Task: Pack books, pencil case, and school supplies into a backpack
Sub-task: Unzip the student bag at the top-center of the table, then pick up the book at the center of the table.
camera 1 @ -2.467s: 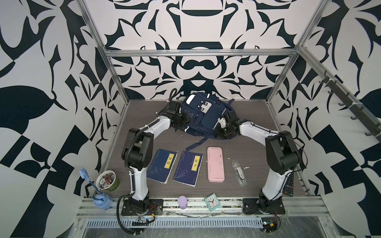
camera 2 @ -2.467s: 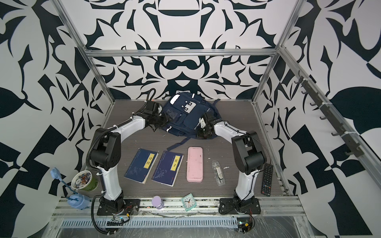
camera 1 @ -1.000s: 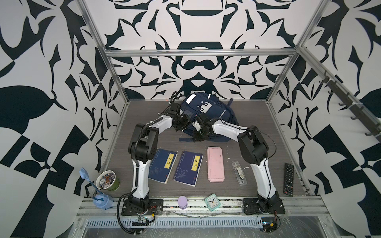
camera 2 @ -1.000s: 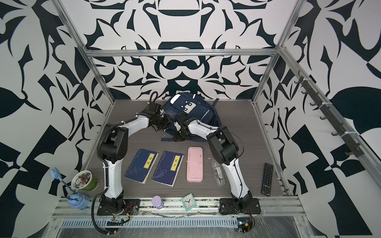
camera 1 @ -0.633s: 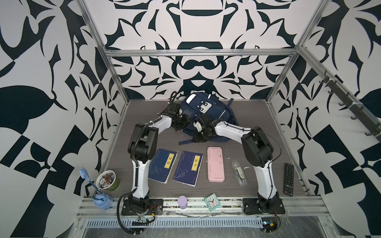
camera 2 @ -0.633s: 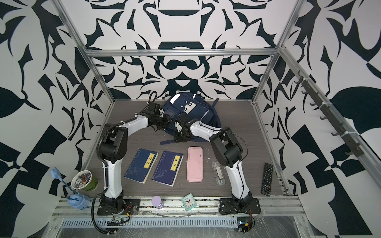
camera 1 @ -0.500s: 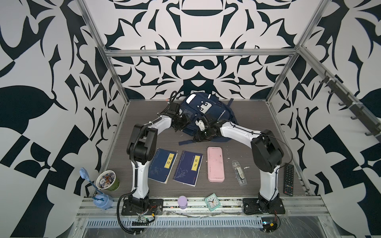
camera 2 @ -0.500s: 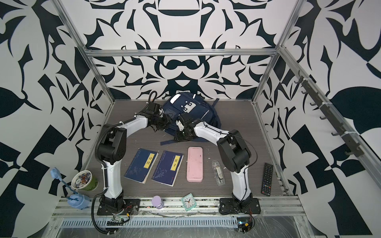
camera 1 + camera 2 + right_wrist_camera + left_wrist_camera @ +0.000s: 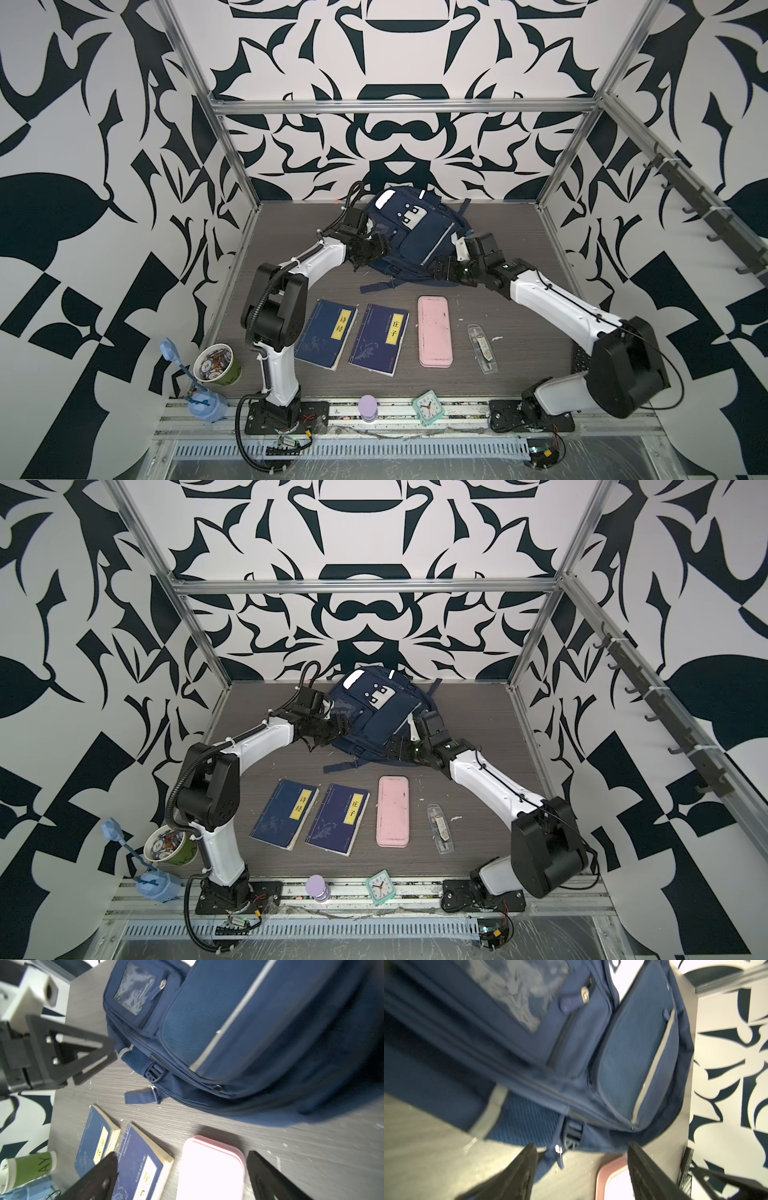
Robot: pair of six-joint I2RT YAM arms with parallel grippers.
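**Top views.** A grey wood-grain table (image 9: 519, 249) stands inside black-and-white patterned walls (image 9: 386, 137). The backpack (image 9: 411, 237) lies flat on it. Nearer the arm bases than the backpack, and apart from it, lie the two books (image 9: 326, 338), the case (image 9: 434, 330) and the packet (image 9: 482, 349) in one row. A cup (image 9: 170, 845), well apart from the backpack, holds small mixed pieces too small to identify.

**Left wrist.** The left gripper (image 9: 581, 1147) is released, just beside the backpack's (image 9: 633, 1043) edge, jaws spread and holding nothing.

**Right wrist.** The right gripper (image 9: 181, 1154) is released, jaws wide, near the backpack (image 9: 228, 1012). The contents of the backpack cannot be told.
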